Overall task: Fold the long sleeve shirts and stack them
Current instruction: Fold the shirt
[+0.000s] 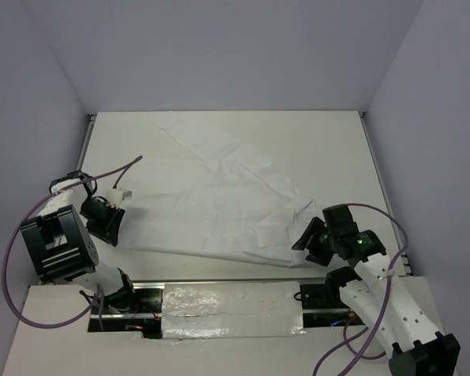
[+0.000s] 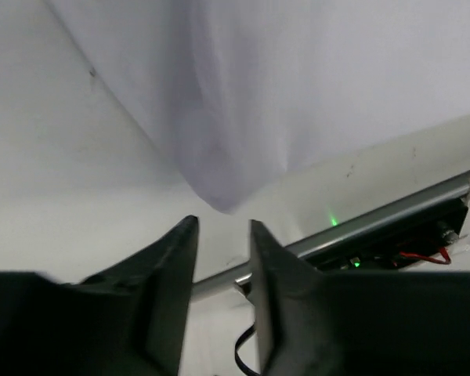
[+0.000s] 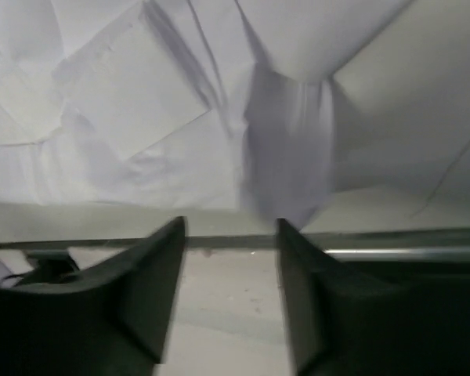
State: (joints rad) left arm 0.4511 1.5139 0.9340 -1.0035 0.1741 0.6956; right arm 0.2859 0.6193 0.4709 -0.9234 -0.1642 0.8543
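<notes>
The long sleeve shirt [image 1: 219, 204] is white and wrinkled, spread flat across the middle of the table, one sleeve running toward the far left. My left gripper [image 1: 110, 227] sits at the shirt's near left edge. In the left wrist view it [image 2: 223, 223] is open and empty, with a corner of the shirt [image 2: 219, 188] just beyond the fingertips. My right gripper [image 1: 309, 241] is at the shirt's near right corner. In the right wrist view it [image 3: 231, 223] is open and empty, a bunched fold of the shirt [image 3: 290, 172] hanging just past its right finger.
A metal rail [image 1: 227, 284] and a shiny taped strip [image 1: 227, 312] run along the near table edge between the arm bases. Purple cables [image 1: 19, 227] loop around the left arm. Grey walls close in the table [image 1: 329, 149] on three sides.
</notes>
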